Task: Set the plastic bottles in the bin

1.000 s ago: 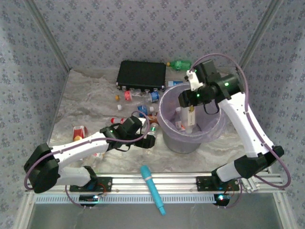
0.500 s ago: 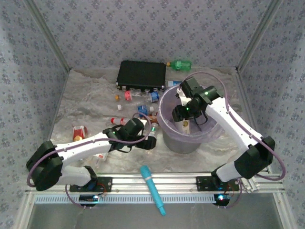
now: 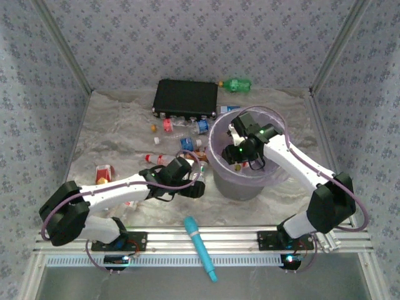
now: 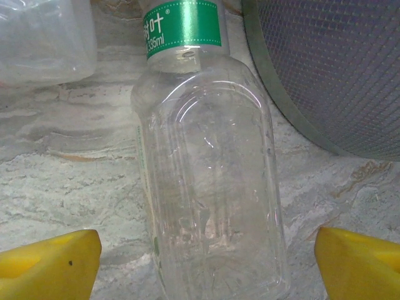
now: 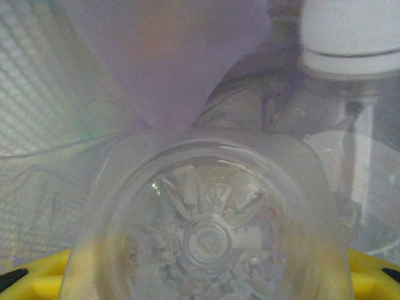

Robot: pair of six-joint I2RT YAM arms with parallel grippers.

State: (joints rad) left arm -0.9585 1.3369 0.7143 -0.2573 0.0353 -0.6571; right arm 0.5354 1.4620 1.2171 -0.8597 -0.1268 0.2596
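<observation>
Green-label bottle [image 4: 209,187] lies on the counter [image 4: 62,144] just left of the bin [image 4: 325,69], its long axis running straight between the left fingers [image 4: 50,262], spread wide, untouching. Right fingers [image 5: 31,269], inside the bin, flank a second bottle [image 5: 209,237]; gripped or loosed, I cannot tell.

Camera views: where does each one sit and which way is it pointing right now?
Top external: above and behind the arms, looking down on the table; both arms and bases show.
Left wrist: low over the table, looking along the open left gripper at a green-labelled bottle lying beside the bin; yellow fingertips show.
Right wrist: down inside the bin, facing the base of the clear bottle the right gripper holds; yellow fingertips show.
Shared: top external and left wrist both show the green-labelled bottle and bin.
</observation>
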